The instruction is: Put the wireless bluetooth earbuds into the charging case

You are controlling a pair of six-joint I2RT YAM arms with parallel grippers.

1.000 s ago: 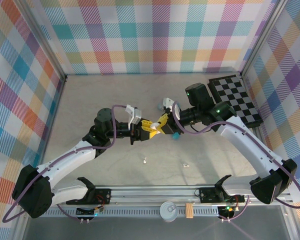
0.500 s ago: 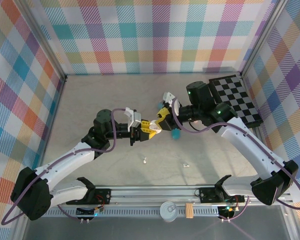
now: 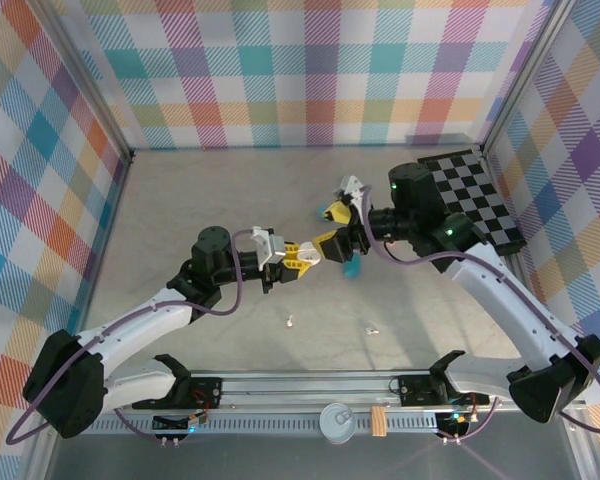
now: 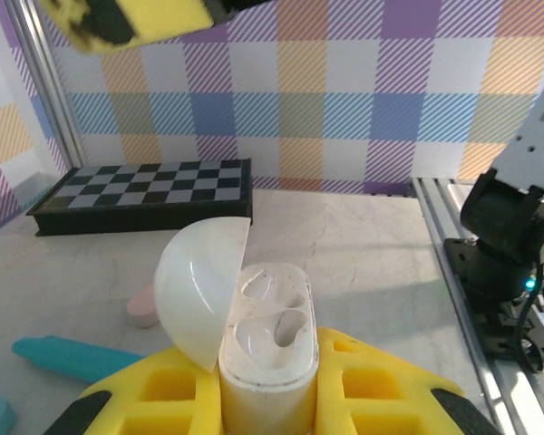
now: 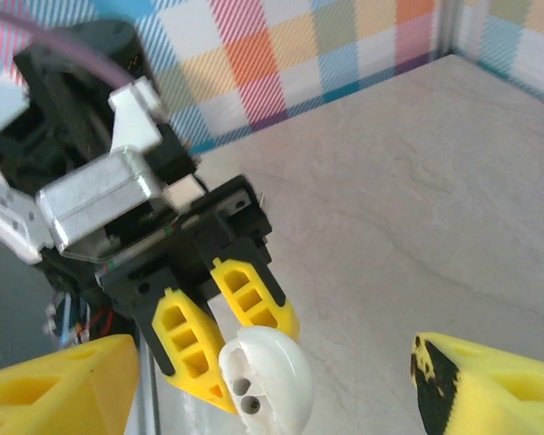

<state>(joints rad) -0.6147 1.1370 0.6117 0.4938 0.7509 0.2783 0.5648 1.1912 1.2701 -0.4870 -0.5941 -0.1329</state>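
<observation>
No legible text or labels.

Two loose earbuds too small to tell colour, pink object half hidden behind the white lid

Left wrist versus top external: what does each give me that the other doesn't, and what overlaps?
Left wrist: the charging case close up, clamped in the left gripper, lid flipped open, both sockets empty. Top external: two tiny white earbuds lying loose on the table, and the right gripper spread open beside the case. Both: the checkerboard and the teal stick.
</observation>
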